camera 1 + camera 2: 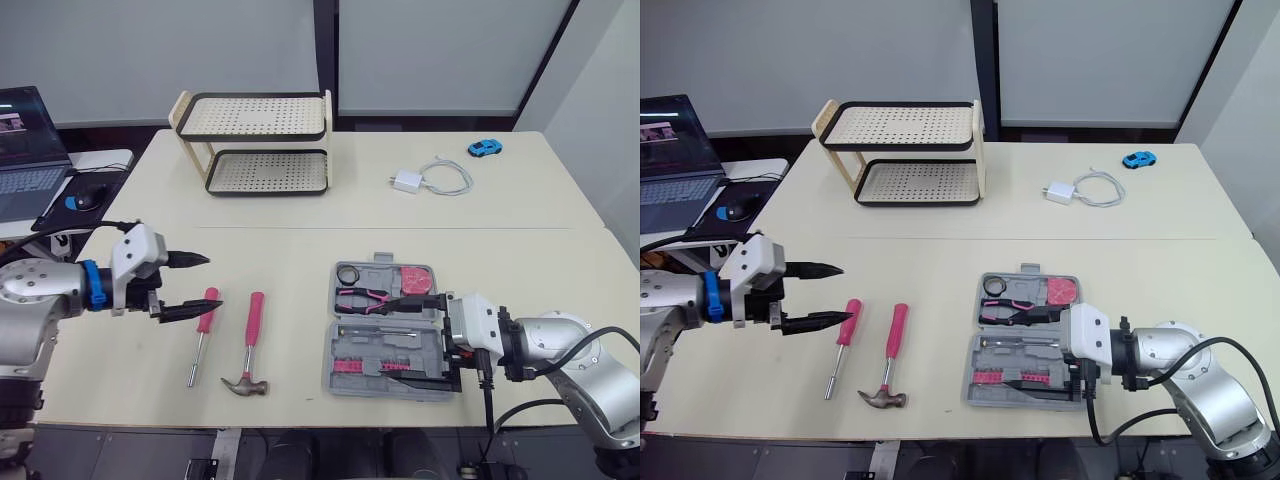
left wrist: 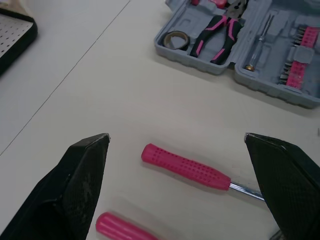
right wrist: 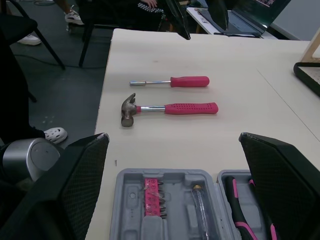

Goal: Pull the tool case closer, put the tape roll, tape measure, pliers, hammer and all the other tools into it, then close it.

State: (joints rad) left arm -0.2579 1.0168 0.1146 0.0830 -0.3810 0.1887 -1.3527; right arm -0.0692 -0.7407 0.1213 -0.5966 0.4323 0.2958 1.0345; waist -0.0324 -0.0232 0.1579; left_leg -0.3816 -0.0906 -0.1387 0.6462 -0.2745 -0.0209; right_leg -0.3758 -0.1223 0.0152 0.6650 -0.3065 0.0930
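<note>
The grey tool case (image 1: pixel 436 388) lies open near the table's front edge, right of centre. It holds a tape roll (image 1: pixel 348 274), pink-handled pliers (image 1: pixel 365 298), a pink tape measure (image 1: pixel 415 278) and pink bits (image 1: pixel 355 365). My right gripper (image 1: pixel 407 338) is open, its fingers reaching over the case's right side. A pink-handled hammer (image 1: pixel 251 343) and a pink-handled screwdriver (image 1: pixel 203 321) lie on the table left of the case. My left gripper (image 1: pixel 192 285) hovers open just left of the screwdriver's handle (image 2: pixel 185 167), holding nothing.
A two-tier perforated rack (image 1: pixel 262 143) stands at the back left. A white charger with cable (image 1: pixel 430 179) and a blue toy car (image 1: pixel 484 148) lie at the back right. A laptop (image 1: pixel 28 150) and mouse (image 1: pixel 80 198) sit on a side desk to the left.
</note>
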